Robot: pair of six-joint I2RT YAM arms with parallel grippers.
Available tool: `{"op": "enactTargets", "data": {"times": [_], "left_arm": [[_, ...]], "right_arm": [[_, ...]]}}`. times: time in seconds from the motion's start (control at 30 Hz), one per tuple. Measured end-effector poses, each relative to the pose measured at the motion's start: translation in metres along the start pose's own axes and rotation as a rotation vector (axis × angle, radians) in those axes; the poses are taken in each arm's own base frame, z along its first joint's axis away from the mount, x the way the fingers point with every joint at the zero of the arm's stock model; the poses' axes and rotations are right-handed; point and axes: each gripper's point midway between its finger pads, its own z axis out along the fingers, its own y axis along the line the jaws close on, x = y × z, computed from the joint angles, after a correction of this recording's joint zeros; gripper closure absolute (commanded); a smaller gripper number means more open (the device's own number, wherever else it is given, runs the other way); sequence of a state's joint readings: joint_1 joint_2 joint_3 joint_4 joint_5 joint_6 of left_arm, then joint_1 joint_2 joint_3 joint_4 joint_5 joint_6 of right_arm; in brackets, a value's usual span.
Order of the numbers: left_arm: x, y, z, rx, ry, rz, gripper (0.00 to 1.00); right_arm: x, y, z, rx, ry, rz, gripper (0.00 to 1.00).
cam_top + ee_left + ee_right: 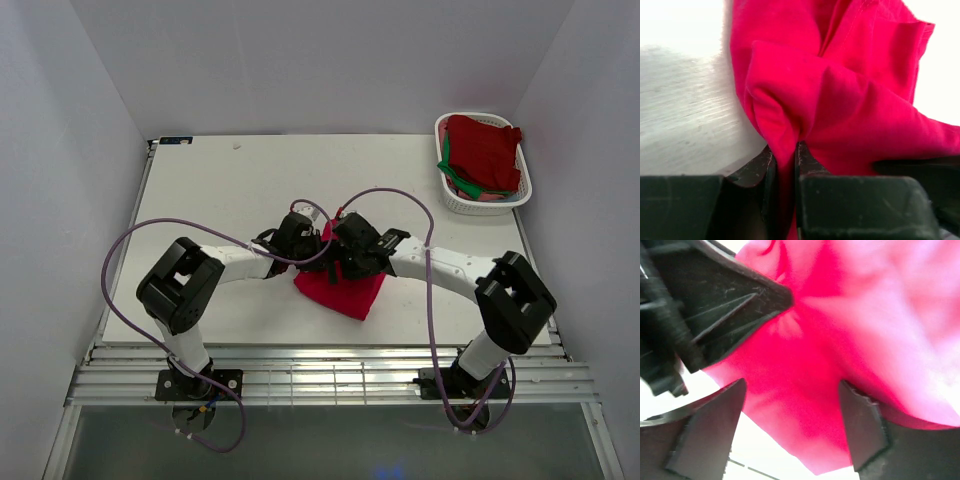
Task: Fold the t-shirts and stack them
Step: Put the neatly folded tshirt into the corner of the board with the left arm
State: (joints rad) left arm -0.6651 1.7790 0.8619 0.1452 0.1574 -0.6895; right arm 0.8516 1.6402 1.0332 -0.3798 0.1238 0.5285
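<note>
The left gripper pinches a fold of the crimson t-shirt, bunched mid-way across the table, while the right gripper hangs spread over it, so it should probably move away open while the left one carries the shirt.

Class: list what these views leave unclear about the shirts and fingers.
Top view: arms cover part of the crimson cloth t-shirt.
Top view: dark red and green shirts overlap in the white slotted plastic basket; uncountable.
Right wrist view: blur hides whether right fingers touch cloth.
</note>
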Motion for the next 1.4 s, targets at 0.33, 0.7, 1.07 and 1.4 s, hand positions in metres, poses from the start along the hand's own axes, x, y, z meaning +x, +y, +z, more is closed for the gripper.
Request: {"op": "enactTargets", "data": {"times": [0.33,0.7,1.07,1.4], "left_arm": [[-0.059,0.043,-0.054,-0.256,-0.062,0.099,1.0],[-0.156,0.08,-0.112,-0.415,-0.215,0.153,1.0],[-0.252,0.161,-0.121,-0.556,-0.269,0.154,1.0],[-0.268,0.282,-0.128,-0.696,-0.208,0.051,1.0]], "right_arm": [[-0.059,-0.008,-0.104,0.03,-0.274,-0.016,0.09],[-0.027,-0.035,-0.098,0.112,-0.201,-0.032,0.09],[-0.012,-0.037,-0.086,0.101,-0.161,-0.042,0.09],[-0.002,-0.035,-0.077,0.072,-0.134,-0.045,0.09]]}}
